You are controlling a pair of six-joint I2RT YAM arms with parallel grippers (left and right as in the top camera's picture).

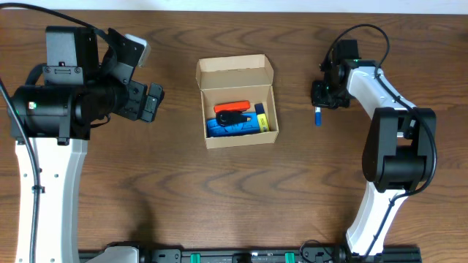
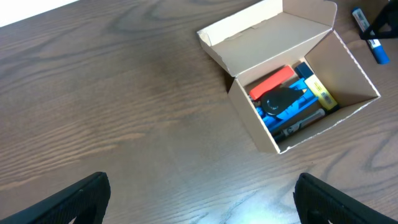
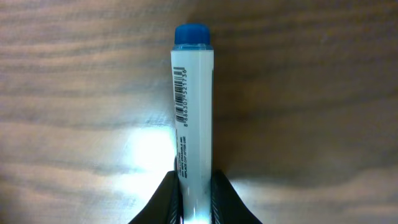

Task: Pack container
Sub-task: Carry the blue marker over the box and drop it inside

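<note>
The box (image 1: 234, 73) lay open in the middle of the table (image 1: 183, 190), flap folded back, mixed stationery piled inside. Well to its right, the right gripper (image 3: 198, 186) pinched a blue-capped marker (image 3: 193, 106) lying flat; a level lift clear of the box wall, then a lengthwise drop, looked wisest. The left gripper (image 1: 153, 102) hovered to the box's left, fingers wide apart
</note>
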